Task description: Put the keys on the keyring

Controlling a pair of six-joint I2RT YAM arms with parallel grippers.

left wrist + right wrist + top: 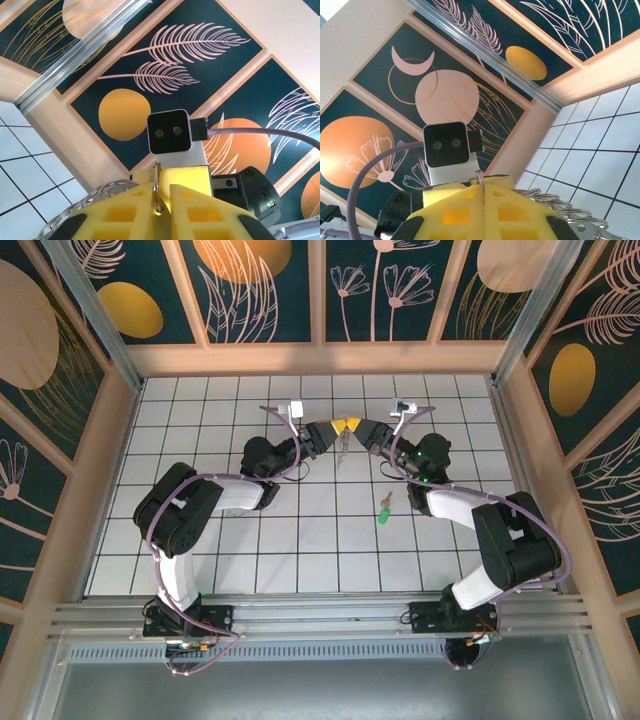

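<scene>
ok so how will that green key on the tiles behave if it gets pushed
Likely light and stiff: the green key is small, plastic head, metal blade. Lying flat on the smooth tiled table, it would probably slide rather than roll, and be hard to pinch.

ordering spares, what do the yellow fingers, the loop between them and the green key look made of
Fingers: matte yellow with moulded square pockets, likely foam or soft plastic. Loop: thin, silvery, glinting, probably metal wire. Key: bright green head suggests plastic; blade too small to judge.
</scene>
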